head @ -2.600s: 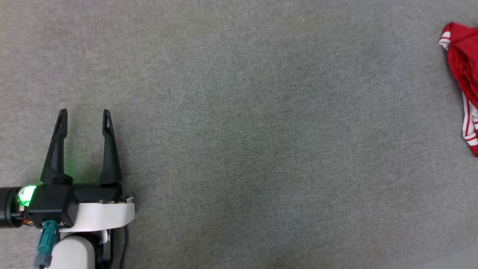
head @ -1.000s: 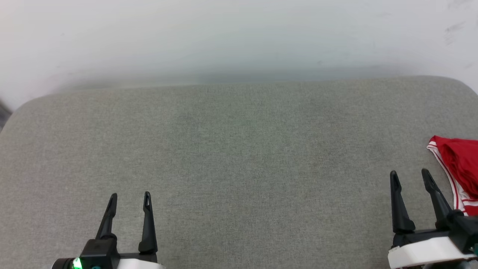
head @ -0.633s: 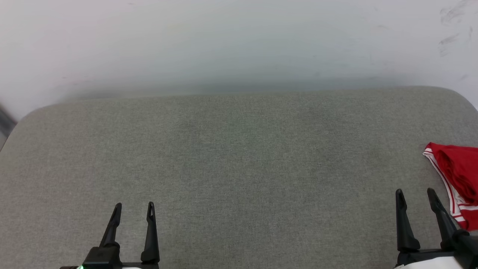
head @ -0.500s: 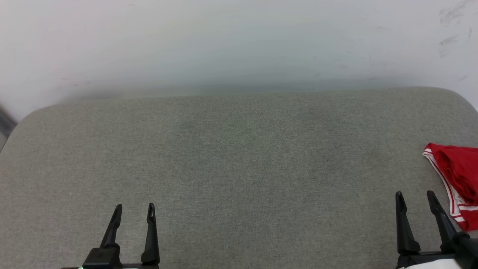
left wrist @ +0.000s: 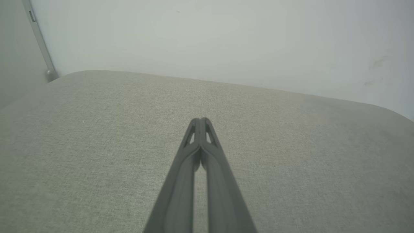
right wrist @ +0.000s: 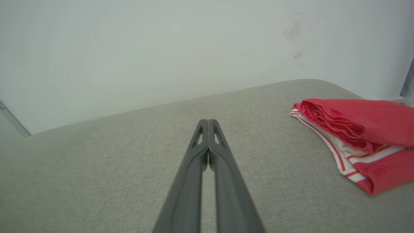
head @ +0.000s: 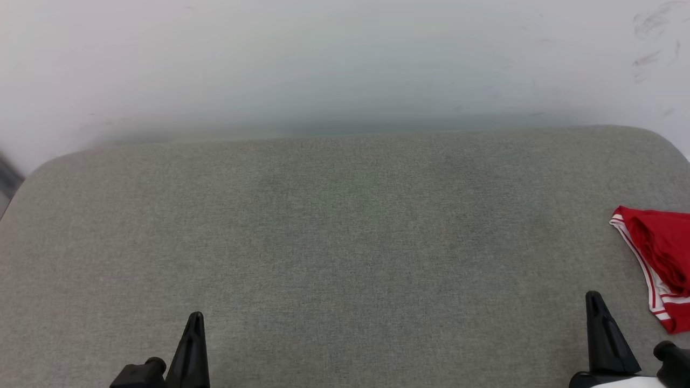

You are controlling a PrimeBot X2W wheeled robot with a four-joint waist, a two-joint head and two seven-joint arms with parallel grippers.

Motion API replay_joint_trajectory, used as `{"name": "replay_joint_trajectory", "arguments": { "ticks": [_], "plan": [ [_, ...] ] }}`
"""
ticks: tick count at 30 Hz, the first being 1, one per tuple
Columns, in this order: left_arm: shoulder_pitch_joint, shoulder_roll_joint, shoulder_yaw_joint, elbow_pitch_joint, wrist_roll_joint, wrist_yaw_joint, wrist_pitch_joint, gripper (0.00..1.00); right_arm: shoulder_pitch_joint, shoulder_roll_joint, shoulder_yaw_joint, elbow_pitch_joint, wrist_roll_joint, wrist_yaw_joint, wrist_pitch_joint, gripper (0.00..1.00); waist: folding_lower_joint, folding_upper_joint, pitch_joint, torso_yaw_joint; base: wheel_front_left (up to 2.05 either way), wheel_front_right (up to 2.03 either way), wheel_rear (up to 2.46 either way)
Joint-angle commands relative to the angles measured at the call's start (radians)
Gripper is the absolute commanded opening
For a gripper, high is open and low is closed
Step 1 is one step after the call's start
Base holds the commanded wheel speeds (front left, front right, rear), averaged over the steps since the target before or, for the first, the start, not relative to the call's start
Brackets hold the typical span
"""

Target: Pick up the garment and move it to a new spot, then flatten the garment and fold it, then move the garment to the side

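Red garment (right wrist: 355, 129) lies folded at the right edge of the grey pad (head: 345, 242), long axis front to back, ahead-right of the nearer right gripper (right wrist: 208, 123); that and the left gripper (left wrist: 200, 120) are pinched closed, empty

This looks like a bare indoor test space rather than a lived-in room. A wide grey fabric-covered pad (head: 345, 242) with rounded corners stands against a plain white wall (head: 345, 54) that carries a few dark scuffs (head: 646, 59). A grey metal strip (left wrist: 38, 38) runs up the wall at the left, and the garment (head: 663, 242), red with white stripes, lies folded at the pad's right edge.
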Motion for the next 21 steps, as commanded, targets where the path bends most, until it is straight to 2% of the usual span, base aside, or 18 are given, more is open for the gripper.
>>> {"name": "replay_joint_trajectory", "arguments": {
  "ticks": [1, 21],
  "plan": [
    [-0.025, 0.008, 0.002, -0.009, -0.051, -0.005, 0.007, 0.00, -0.027, -0.006, 0.002, -0.007, 0.051, 0.000, 0.007, 0.00, 0.0000, 0.0000, 0.000, 0.000, 0.00, 0.00, 0.00],
    [-0.101, 0.026, 0.010, 0.061, -0.435, -0.047, 0.076, 0.00, -0.091, -0.018, 0.015, 0.048, 0.414, 0.000, 0.084, 0.00, 0.0000, 0.0000, 0.000, 0.002, 0.00, 0.00, 0.00]
  ]
}}
